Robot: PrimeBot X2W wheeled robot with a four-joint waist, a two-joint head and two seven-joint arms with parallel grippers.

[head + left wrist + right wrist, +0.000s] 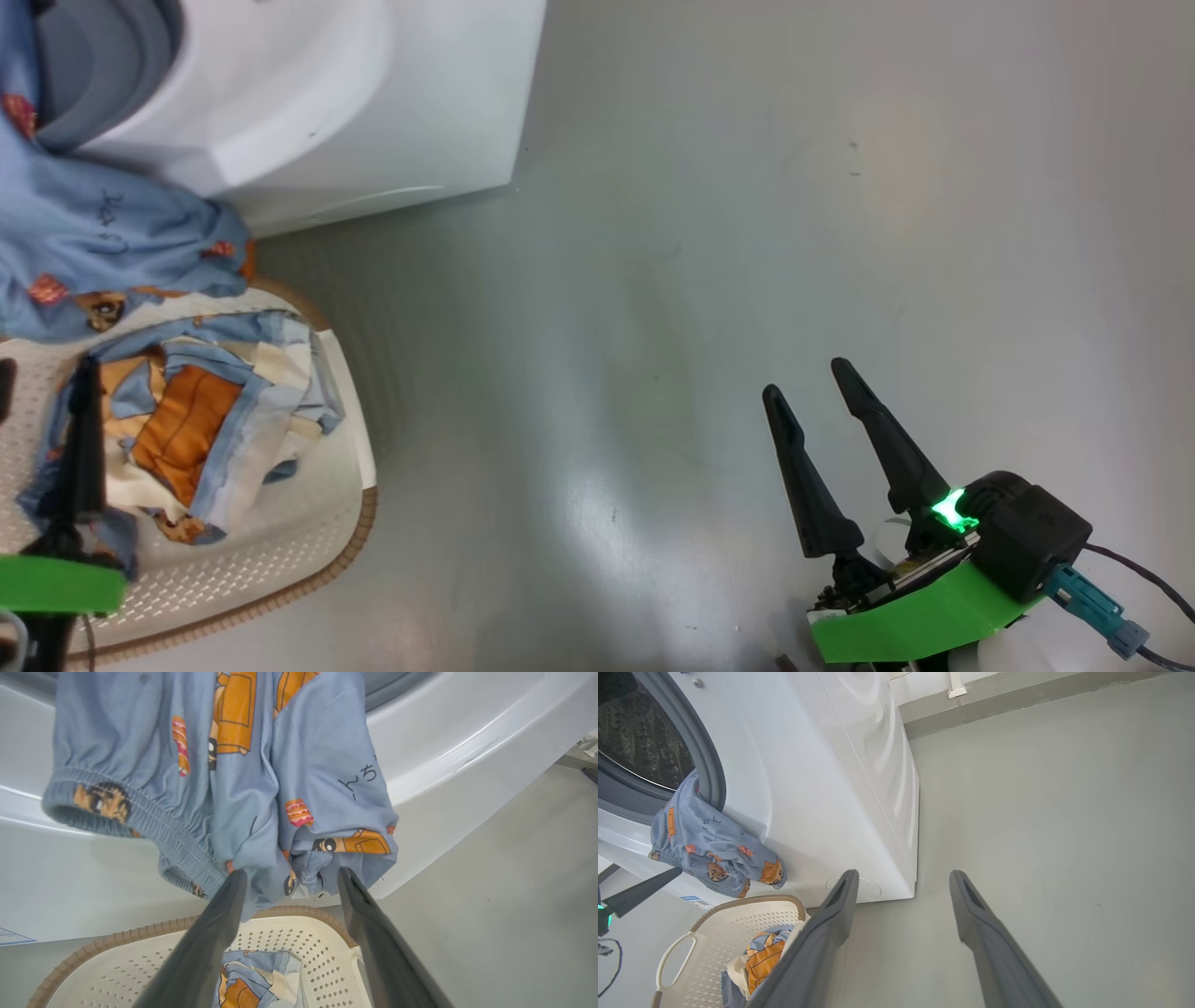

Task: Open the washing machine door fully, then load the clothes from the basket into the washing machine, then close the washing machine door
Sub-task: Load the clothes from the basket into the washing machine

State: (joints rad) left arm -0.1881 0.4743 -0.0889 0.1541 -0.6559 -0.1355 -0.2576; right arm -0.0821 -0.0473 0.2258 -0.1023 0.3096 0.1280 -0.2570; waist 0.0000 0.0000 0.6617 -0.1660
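Two grippers here, both with jaws spread and nothing pinched. The right gripper [805,381] sits at the lower right of the head view over bare floor [700,280], which is smooth grey and kinda glossy, with soft light patches and a few tiny dark specks.

The left gripper [292,879] points up at a light-blue printed garment [303,765]. Its hem hangs right at the fingertips, and I can't tell if it touches them. That garment spills out of the drum opening, over the grey rubber ring [705,765] and down the white front of the washing machine [831,788], at the upper left of the right wrist view.

The basket [752,900] stands on the floor just in front of the machine, lower left, with blue, cream and orange clothes [187,429] bunched inside. At the far end of the room, a pale wall with a grey skirting strip [1017,700] runs along the top of that view.
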